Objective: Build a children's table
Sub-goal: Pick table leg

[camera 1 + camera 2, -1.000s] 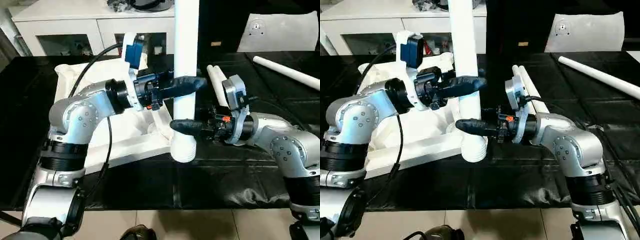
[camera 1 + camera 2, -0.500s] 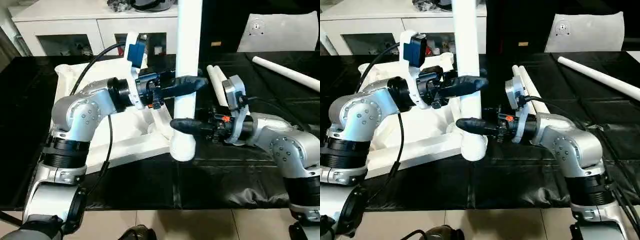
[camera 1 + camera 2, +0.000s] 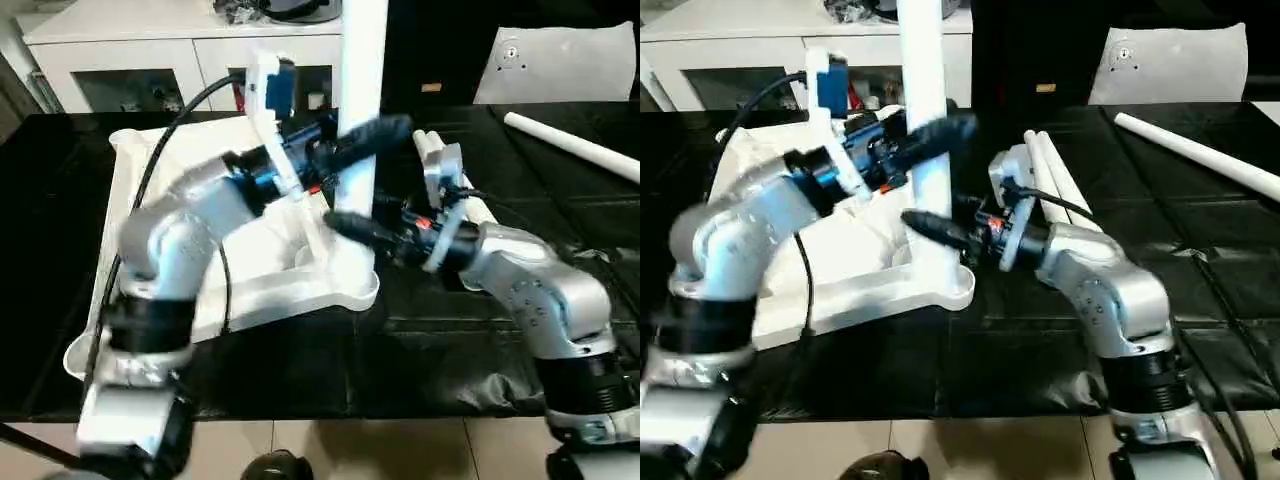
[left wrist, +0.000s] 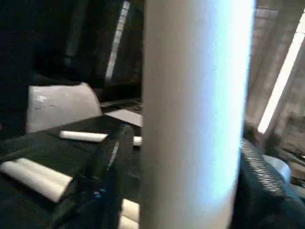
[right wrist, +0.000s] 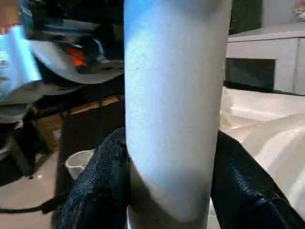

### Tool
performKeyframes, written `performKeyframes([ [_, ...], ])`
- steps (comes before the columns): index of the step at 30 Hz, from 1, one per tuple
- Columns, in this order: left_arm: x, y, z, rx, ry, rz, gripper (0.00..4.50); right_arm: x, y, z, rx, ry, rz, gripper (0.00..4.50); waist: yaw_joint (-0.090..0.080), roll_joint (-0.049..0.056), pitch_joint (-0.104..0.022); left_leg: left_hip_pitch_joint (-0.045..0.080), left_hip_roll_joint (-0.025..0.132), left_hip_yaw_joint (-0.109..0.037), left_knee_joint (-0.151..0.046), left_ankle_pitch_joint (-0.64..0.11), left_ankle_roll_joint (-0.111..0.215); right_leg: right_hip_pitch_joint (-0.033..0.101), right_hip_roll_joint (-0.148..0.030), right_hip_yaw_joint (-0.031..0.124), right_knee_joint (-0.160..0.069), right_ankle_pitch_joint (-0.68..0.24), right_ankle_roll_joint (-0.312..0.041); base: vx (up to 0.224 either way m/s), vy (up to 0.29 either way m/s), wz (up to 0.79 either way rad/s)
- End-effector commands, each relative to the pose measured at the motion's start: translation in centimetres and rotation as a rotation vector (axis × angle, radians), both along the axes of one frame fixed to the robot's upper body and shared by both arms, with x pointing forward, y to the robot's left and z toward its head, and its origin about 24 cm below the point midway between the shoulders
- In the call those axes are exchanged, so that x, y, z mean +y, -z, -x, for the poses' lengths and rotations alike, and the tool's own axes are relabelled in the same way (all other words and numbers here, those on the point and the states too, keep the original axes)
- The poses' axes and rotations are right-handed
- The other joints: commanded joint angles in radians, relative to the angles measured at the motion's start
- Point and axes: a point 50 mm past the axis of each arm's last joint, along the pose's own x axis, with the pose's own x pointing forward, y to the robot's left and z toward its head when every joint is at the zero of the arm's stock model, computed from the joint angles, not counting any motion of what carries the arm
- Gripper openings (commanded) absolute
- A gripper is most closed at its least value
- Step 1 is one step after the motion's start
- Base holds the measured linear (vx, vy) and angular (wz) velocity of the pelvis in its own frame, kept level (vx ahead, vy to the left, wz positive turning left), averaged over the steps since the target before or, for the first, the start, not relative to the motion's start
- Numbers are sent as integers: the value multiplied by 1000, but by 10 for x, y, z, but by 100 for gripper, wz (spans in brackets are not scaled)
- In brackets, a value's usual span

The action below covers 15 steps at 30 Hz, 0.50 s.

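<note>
An upright white leg (image 3: 360,100) is held over the near right corner of the overturned tabletop (image 3: 150,190), which lies on the black table (image 3: 300,370), left of centre. The left gripper (image 3: 385,133) is partly open around the leg higher up, and the right gripper (image 3: 345,224) is pinched on it lower down, just above the corner socket (image 3: 355,285); in the right wrist view black fingers (image 5: 102,181) are seen pressed against either side of the tube. The leg's lower end is met by the socket, though whether it is fully seated cannot be told. The leg is judged to be light, stiff and hollow, with a smooth, somewhat slippery plastic skin, so a firm two-point hold near the lower third is thought best for steering it straight; a tilted push could jam the tapered end. The tabletop is judged rigid but light, liable to slide on the dark cover when pressed. Two spare legs (image 3: 445,165) lie side by side just right of the grippers, and another leg (image 3: 570,145) lies far right. The held leg's top is cut off by the frame, the left arm is blurred, and of the tabletop's other sockets the near left one is in view.
</note>
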Motion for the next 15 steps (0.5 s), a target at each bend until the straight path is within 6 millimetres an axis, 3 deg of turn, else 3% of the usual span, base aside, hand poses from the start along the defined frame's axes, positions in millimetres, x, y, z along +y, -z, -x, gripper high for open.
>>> performKeyframes([
  [1, 10, -2, -3, 5, -126, 30, 240, 0, -4, -2, -32, 19, -6, 186, -2, -11, -76, 43, 159, -89, -76, -152, -12, 29, -171, 77, -68, 33, -216, 0, 0, 0],
  [4, 11, -2, -3, 12, -158, 44, 223, -1, -4, -2, -36, 27, -5, 186, -2, -10, -76, 44, 158, -90, -75, -145, -1, 27, -167, 76, -69, 30, -209, 0, 0, 0],
  [5, 8, -1, -1, 25, -176, 72, 223, -2, -4, -3, -40, 39, -6, 186, -5, -23, -75, 43, 157, -87, -76, -147, 3, 28, -167, 76, -71, 24, -208, 0, 0, 0],
  [6, 8, -1, -1, 25, -177, 73, 223, -2, -4, -3, -40, 40, -6, 186, -1, -18, -76, 44, 158, -88, -73, -145, 2, 29, -171, 76, -69, 23, -212, 0, 0, 0],
  [10, 3, 1, 3, 28, -173, 72, 223, -2, -3, -4, -35, 37, -1, 186, -4, -22, -74, 43, 158, -87, -73, -130, 19, 26, -165, 76, -74, -1, -197, 0, 0, 0],
  [15, 3, 8, 2, 51, -202, 40, 194, -1, -2, -4, -39, 44, 6, 186, -4, -13, -73, 44, 157, -88, -74, -145, 10, 24, -166, 77, -76, -25, -190, 0, 0, 0],
])
